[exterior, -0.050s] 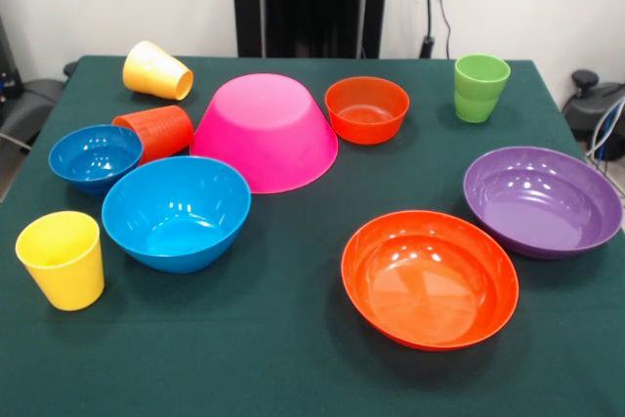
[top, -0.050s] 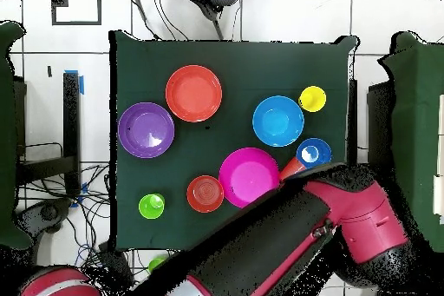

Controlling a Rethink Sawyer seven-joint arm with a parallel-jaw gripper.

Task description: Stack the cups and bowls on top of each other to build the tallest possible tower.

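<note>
Overhead alone shows the arm [top, -0.050s: 286, 232]; fingers hidden, state unknowable. Pink bowl [exterior, -0.050s: 264, 129] inverted, nothing stacked on it.

Lab, robot arm [top, -0.050s: 295, 232], floor cables [top, -0.050s: 91, 214]

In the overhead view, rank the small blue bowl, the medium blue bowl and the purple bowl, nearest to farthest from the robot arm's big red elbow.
The jaws are out of view, so the red elbow serves.
1. Small blue bowl, just beside the arm.
2. Medium blue bowl, next up the picture.
3. Purple bowl, far across at the left.
</note>
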